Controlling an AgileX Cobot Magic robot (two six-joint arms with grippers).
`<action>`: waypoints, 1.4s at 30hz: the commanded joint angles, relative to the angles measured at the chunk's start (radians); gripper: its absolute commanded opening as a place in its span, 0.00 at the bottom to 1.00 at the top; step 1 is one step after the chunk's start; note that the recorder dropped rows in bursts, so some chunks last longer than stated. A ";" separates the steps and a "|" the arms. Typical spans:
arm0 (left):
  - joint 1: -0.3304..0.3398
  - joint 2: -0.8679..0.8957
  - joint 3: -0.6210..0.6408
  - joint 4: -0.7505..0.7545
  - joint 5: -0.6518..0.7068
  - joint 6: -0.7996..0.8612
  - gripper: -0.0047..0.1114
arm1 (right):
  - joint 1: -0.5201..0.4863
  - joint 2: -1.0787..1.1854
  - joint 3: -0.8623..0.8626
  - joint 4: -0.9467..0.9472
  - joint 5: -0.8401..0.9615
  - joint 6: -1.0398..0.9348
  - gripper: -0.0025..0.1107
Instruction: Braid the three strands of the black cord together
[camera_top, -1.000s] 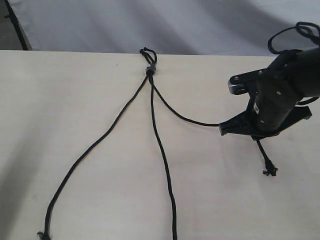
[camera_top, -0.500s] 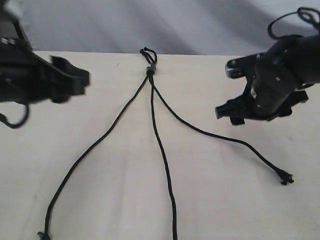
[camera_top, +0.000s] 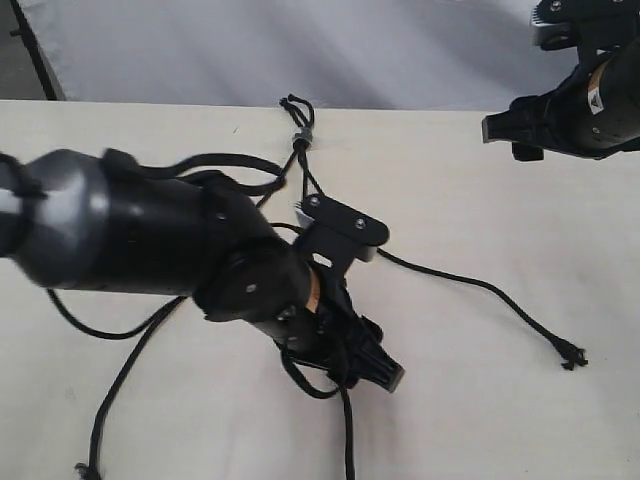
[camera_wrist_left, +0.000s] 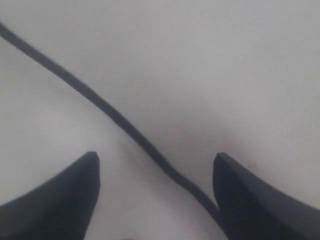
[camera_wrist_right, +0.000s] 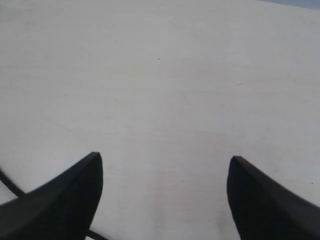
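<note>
Black woven middle strand lies between spread, empty left fingers on pale wooden tabletop. Right fingers likewise spread, empty. Centre it, descend straight, then pinch.

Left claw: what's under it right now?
One black strand runs across the table beneath the open left claw. In the exterior view the left arm covers that spot, so which strand is unclear.

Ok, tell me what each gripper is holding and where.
Nothing is held. The left gripper is open, with a strand lying loose on the table between its jaws. The right gripper is open and empty.
</note>
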 joint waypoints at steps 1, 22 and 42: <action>-0.022 0.099 -0.099 -0.042 0.059 -0.023 0.57 | -0.007 -0.006 0.002 -0.015 -0.025 0.003 0.61; 0.067 0.055 -0.174 0.087 0.338 0.106 0.04 | -0.007 -0.006 0.002 -0.015 -0.032 0.001 0.61; 0.603 -0.012 0.150 0.160 0.043 0.041 0.04 | -0.007 0.034 0.003 -0.015 -0.083 -0.005 0.61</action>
